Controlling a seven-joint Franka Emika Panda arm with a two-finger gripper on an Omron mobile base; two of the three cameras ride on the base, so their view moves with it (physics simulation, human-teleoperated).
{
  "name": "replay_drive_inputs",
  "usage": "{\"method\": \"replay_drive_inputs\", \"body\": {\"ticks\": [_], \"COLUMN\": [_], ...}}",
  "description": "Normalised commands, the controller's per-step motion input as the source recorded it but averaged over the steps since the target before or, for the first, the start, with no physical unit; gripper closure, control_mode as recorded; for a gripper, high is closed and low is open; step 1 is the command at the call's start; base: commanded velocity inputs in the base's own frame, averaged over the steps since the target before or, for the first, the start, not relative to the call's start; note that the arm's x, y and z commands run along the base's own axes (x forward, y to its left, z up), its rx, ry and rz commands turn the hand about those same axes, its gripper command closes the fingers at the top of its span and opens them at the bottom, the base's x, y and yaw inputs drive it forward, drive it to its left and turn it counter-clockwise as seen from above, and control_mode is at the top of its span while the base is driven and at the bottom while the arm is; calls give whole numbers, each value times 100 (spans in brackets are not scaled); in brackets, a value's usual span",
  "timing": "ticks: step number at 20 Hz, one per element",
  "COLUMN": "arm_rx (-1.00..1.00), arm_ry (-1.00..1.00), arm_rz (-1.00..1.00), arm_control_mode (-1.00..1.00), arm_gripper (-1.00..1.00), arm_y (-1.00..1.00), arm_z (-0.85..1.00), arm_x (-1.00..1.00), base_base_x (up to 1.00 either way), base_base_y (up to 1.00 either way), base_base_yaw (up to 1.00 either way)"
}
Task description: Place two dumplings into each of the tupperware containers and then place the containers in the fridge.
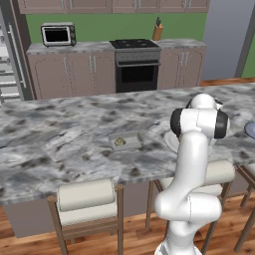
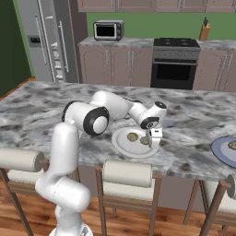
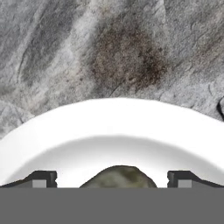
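Observation:
My gripper hangs open, pointing down over the white plate on the marble island. In the hand view its finger tips stand wide on either side of a tan-green dumpling lying on that plate. From the right base view, one dumpling sits right at the fingers and another dumpling lies just left of it. A shallow grey tupperware container with one dumpling inside rests on the counter to the left of the plate. The fridge stands at the back left.
A blue-grey plate holding a dumpling lies at the island's right end. Stools line the near edge. The oven, a toaster oven and a knife block stand along the back counter.

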Motion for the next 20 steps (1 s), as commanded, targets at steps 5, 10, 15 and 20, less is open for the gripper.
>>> {"method": "replay_drive_inputs", "body": {"ticks": [5,10,15,20], "arm_rx": [-2,0,6,12], "arm_ry": [-1,0,0,0], "arm_rz": [-2,-4,-8,-7], "arm_control_mode": [-100,-100,-100,-100], "arm_gripper": [100,100,100,100], "arm_y": [25,21,9,47], "arm_z": [-10,-8,3,38], "arm_x": [0,0,-2,-3], "base_base_x": [0,0,0,0], "base_base_y": [0,0,0,0], "base_base_yaw": [0,0,0,0]}}
